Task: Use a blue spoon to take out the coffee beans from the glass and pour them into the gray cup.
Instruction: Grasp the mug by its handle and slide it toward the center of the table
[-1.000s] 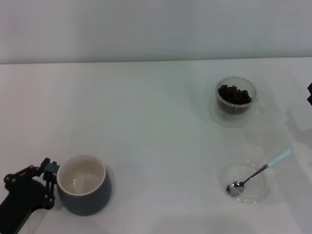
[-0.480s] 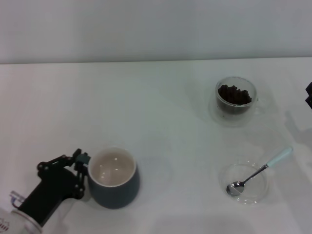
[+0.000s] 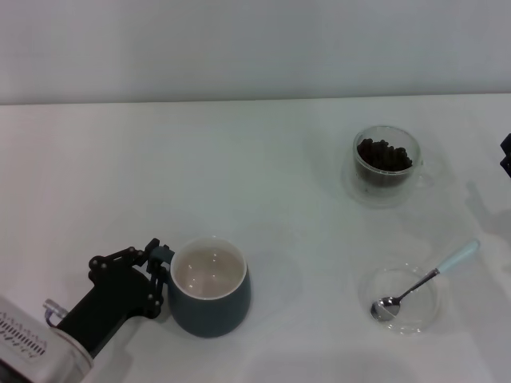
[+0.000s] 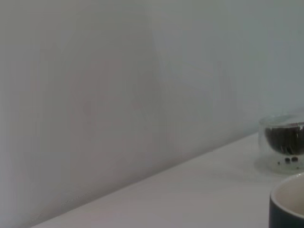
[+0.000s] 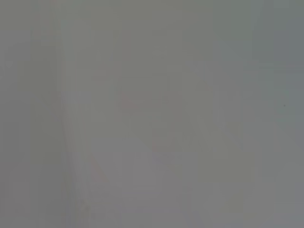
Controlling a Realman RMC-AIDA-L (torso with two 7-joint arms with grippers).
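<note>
Here the left gripper sits at the lower left of the head view, its fingers clamped on the handle side of the gray cup, which stands upright with its cream inside empty. The glass, at the upper right, holds the coffee beans in a dark heap. Below it, at the lower right, the blue spoon lies with its metal bowl in a shallow clear glass dish and its pale handle resting out over the rim. The right gripper shows only as a dark sliver at the right edge; whether its fingers are apart cannot be told. The step in hand appears to be positioning the cup; no scooping has begun. The next move probably calls for the right arm to descend on the spoon's handle and lift it clear of the dish.
</note>
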